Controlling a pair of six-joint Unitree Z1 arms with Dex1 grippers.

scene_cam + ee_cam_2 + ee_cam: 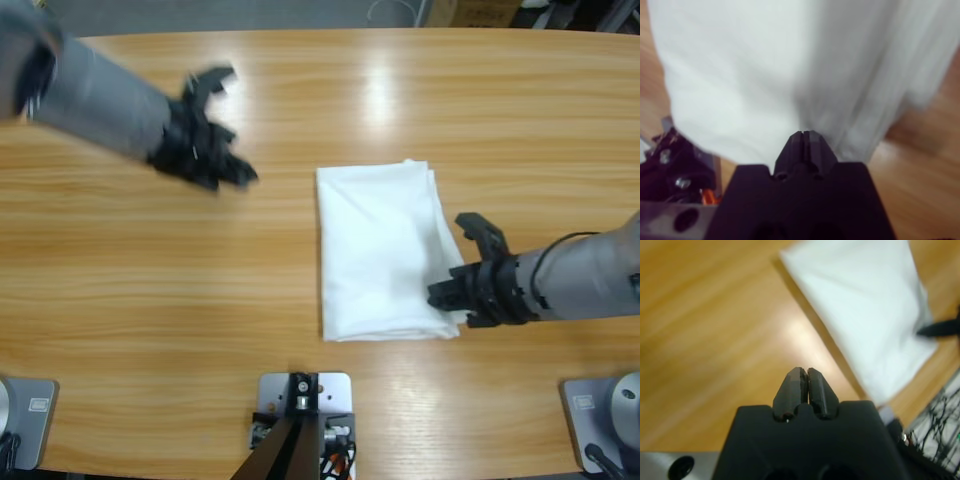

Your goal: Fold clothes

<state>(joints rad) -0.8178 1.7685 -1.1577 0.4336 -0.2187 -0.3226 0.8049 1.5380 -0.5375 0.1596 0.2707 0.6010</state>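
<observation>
The clothes are one white T-shirt (380, 250) folded into a tall rectangle at the middle of the table, layered edges showing along its right side. My right gripper (440, 295) comes in from the right and sits at the shirt's lower right corner; in the right wrist view the right gripper (806, 134) is shut, its tips against the white fabric (765, 75) with no cloth seen between them. My left gripper (245, 178) hovers over bare wood left of the shirt. In the left wrist view the left gripper (806, 371) is shut and holds nothing, with the shirt (865, 315) ahead to the right.
The long wooden table (150, 290) stretches wide to both sides of the shirt. Its far edge runs along the top of the high view, with grey floor beyond. Wires and rig parts (940, 430) show past the table's near edge.
</observation>
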